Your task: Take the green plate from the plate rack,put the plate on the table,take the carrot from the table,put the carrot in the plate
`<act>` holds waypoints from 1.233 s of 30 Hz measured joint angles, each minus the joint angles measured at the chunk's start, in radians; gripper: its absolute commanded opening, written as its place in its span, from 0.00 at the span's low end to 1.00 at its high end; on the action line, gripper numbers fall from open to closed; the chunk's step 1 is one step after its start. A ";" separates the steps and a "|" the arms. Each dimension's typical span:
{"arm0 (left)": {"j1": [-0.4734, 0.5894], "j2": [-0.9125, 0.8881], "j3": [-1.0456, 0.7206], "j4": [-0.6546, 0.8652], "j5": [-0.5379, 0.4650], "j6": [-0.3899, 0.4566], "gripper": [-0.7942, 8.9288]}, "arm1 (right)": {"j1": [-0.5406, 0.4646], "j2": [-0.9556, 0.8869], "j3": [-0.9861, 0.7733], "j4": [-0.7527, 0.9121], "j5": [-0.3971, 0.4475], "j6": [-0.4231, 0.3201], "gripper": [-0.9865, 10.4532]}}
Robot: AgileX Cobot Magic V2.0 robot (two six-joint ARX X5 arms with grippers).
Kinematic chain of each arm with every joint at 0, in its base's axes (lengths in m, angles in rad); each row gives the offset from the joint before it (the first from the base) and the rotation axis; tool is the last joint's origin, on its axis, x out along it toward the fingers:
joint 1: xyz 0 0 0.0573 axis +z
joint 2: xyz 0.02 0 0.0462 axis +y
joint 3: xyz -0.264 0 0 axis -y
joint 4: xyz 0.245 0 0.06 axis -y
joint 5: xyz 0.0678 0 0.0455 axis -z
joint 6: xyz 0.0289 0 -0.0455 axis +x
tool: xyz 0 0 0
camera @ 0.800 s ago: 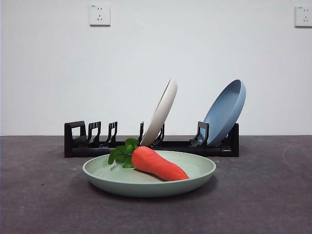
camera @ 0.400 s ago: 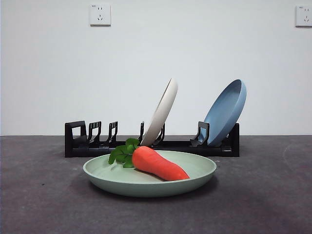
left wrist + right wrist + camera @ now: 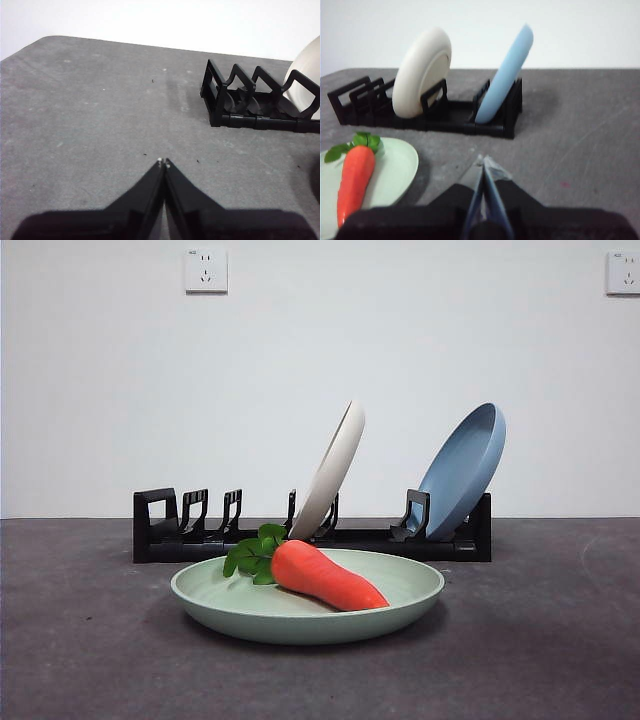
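The left gripper (image 3: 163, 162), jaws together, hangs over bare worktop (image 3: 90, 110) near the rack (image 3: 310, 530). On the worktop in front of the rack lies the green plate (image 3: 400, 585), the carrot (image 3: 325, 577) in it. The right gripper (image 3: 483, 161), jaws together, sits beside the plate, apart from the carrot.

I can read no text anywhere — the two white square wall sockets (image 3: 205, 271) carry only tiny grey marks at their top corners, too small for me to make out.
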 measured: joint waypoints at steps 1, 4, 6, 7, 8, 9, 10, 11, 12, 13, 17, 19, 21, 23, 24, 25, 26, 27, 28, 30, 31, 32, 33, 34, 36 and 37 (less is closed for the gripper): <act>0.000 0.000 0.000 0.000 0.000 0.000 0.08 | 0.000 -0.005 -0.009 -0.002 0.000 0.004 0.09; 0.000 0.000 0.000 0.000 0.000 0.000 0.08 | 0.000 -0.018 -0.019 -0.015 0.000 0.012 0.09; 0.000 0.000 0.000 0.000 0.000 0.000 0.08 | 0.000 -0.027 -0.019 -0.030 0.000 0.012 0.09; 0.000 0.000 0.000 0.000 0.000 0.000 0.08 | 0.000 -0.033 -0.019 -0.045 0.000 0.011 0.09; 0.000 0.000 0.000 0.000 0.000 0.000 0.08 | 0.000 -0.034 -0.019 -0.057 0.000 0.011 0.09; 0.000 0.000 0.000 0.000 0.000 0.000 0.08 | 0.000 -0.034 -0.019 -0.066 0.001 0.011 0.09; 0.000 0.000 0.000 0.000 0.000 0.000 0.08 | 0.000 -0.034 -0.019 -0.069 0.003 0.012 0.09; 0.000 0.000 0.000 0.000 0.000 0.000 0.08 | 0.000 -0.035 -0.019 -0.069 0.002 0.014 0.09; 0.000 0.000 0.000 0.000 0.000 0.000 0.08 | 0.000 -0.034 -0.019 -0.069 -0.001 0.021 0.09; 0.000 0.000 0.000 0.000 0.000 0.000 0.08 | 0.000 -0.034 -0.019 -0.069 -0.002 0.037 0.09; 0.000 0.000 0.000 0.000 0.000 0.000 0.08 | 0.000 -0.034 -0.019 -0.068 -0.001 0.063 0.09; 0.000 0.000 0.000 0.000 0.000 0.000 0.08 | 0.000 -0.034 -0.019 -0.069 -0.001 0.067 0.09; 0.000 0.000 0.000 0.000 0.000 0.000 0.08 | 0.000 -0.034 -0.019 -0.069 -0.001 0.069 0.09; 0.000 0.000 0.000 0.000 0.000 0.000 0.08 | 0.000 -0.035 -0.019 -0.069 -0.001 0.070 0.09; 0.000 0.000 0.000 0.000 0.000 0.000 0.08 | 0.000 -0.034 -0.019 -0.068 -0.001 0.071 0.09; 0.000 0.000 0.000 0.000 0.000 0.000 0.08 | 0.000 -0.035 -0.019 -0.069 -0.001 0.072 0.09; 0.000 0.000 0.000 0.000 0.000 0.000 0.08 | 0.000 -0.034 -0.019 -0.069 -0.001 0.072 0.09; 0.000 0.000 0.000 0.000 0.000 0.000 0.08 | 0.000 -0.034 -0.019 -0.069 -0.001 0.072 0.09; 0.000 0.000 0.000 0.000 0.000 0.000 0.08 | 0.000 -0.034 -0.019 -0.069 -0.001 0.072 0.09; 0.000 0.000 0.000 0.000 0.000 0.000 0.08 | 0.000 -0.035 -0.019 -0.069 -0.001 0.072 0.09; 0.000 0.000 0.000 0.000 0.000 0.000 0.08 | 0.000 -0.035 -0.019 -0.069 -0.001 0.072 0.09; 0.000 0.000 0.000 0.000 0.000 0.000 0.08 | 0.000 -0.034 -0.019 -0.069 -0.001 0.072 0.09; 0.000 0.000 0.000 0.000 0.000 0.000 0.08 | 0.000 -0.034 -0.019 -0.069 -0.001 0.072 0.09; 0.000 0.000 0.000 0.000 0.000 0.000 0.08 | 0.000 -0.035 -0.019 -0.069 0.000 0.072 0.09; 0.000 0.000 0.000 0.000 0.000 0.000 0.08 | 0.000 -0.035 -0.019 -0.069 -0.001 0.072 0.09; 0.000 0.000 0.000 0.000 0.000 0.000 0.08 | 0.000 -0.035 -0.019 -0.069 0.000 0.072 0.09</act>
